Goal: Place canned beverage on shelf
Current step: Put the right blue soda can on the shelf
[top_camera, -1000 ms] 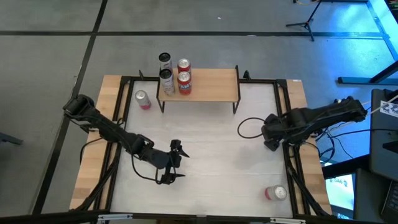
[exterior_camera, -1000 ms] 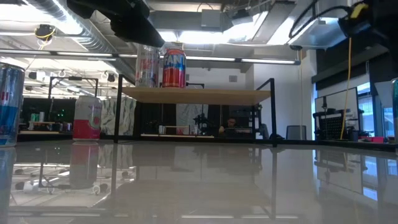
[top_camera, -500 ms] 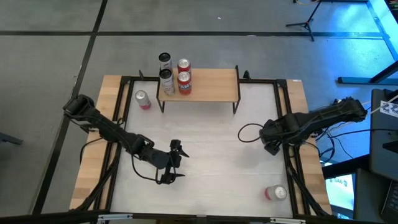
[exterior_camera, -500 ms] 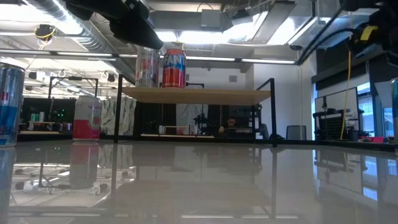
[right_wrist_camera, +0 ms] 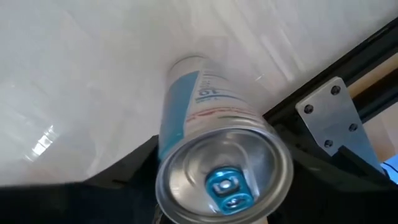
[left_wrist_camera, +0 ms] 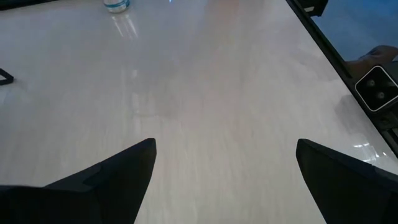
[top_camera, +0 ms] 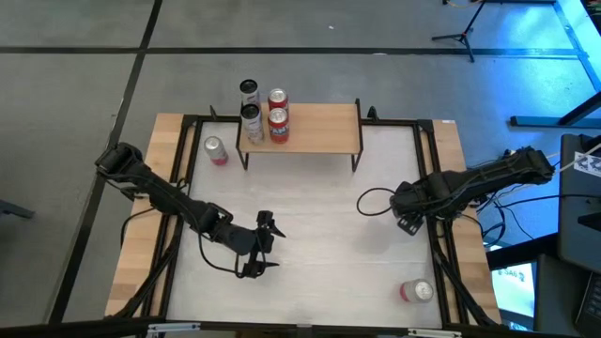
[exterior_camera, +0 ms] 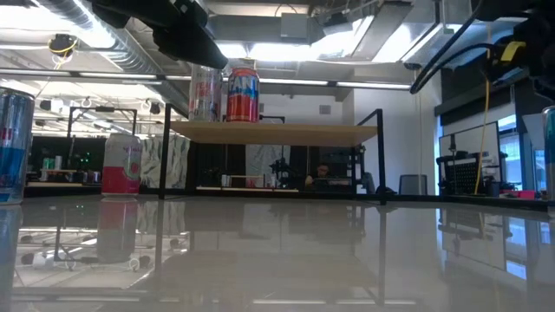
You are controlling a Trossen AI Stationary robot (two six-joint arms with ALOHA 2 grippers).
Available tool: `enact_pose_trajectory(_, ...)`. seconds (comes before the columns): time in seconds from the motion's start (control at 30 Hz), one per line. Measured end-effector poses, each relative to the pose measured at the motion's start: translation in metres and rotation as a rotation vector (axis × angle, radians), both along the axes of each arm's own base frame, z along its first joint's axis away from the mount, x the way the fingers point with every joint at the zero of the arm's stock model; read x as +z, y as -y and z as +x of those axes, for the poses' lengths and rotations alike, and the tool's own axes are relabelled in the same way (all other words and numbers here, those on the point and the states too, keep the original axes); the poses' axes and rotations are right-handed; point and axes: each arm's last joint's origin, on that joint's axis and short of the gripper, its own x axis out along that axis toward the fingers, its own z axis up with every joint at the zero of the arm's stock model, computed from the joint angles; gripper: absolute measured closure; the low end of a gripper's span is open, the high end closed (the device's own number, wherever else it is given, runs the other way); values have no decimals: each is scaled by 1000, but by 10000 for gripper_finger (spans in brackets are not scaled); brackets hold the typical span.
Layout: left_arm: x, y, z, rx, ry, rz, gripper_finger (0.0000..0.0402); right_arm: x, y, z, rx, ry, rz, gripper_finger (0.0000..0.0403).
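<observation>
Closing in progress: right gripper (right_wrist_camera: 211, 214) jaws are being narrowed around blue can (right_wrist_camera: 214, 155), now sitting between them, so a grasp is being started. Shelf (top_camera: 315, 129) is being left well ahead. Left gripper (left_wrist_camera: 224, 180) is being kept wide, empty.

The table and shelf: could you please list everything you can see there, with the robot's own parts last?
shelf: one, light wood top with black legs, table's far edge
shelf cans: four, two silver and two red, clustered at the shelf's left end
pink can: one, on the table left of the shelf
red can: one, table's near right corner
blue cans: two, blue-silver, one within the right gripper, one under the left arm
table: one, white top
left gripper: dark, open, over the table's near left
right gripper: dark, table's right side
</observation>
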Motion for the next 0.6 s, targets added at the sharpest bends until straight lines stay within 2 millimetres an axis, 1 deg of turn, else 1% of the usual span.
enact_pose_trajectory(0.07,0,0,0,0,0,0,26,0,0,0,9,2,0,185)
enact_pose_trajectory(0.3,0,0,0,0,4,-2,26,3,0,3,49,26,-6,185)
enact_pose_trajectory(0.37,2,1,1,0,20,-10,26,9,-1,6,51,66,-11,185)
enact_pose_trajectory(0.47,3,1,2,0,34,-18,26,23,-1,10,63,118,-15,172)
enact_pose_trajectory(0.6,3,1,2,0,36,-19,26,48,-1,17,127,234,-56,170)
